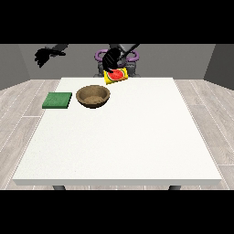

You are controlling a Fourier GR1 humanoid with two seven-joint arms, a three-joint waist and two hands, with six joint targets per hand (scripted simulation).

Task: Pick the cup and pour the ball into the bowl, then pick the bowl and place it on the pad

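A yellow cup (115, 76) hangs tilted above the table's far edge, its side turned towards the camera and showing a red print. I cannot make out a separate ball. The hand at the view's right (111, 59) is curled over the cup's top, its arm coming in from the upper right. A brown bowl (93, 96) stands upright on the table, a little in front of the cup and to its left. The green pad (57, 100) lies flat left of the bowl, near the table's left edge. The hand at the view's left (45, 55) is raised beyond the table's far left corner with fingers hanging relaxed, holding nothing.
The white table (123, 137) stretches from the bowl towards the camera. The robot's torso with purple shoulder rings (99, 56) stands just behind the far edge. Grey wood floor surrounds the table.
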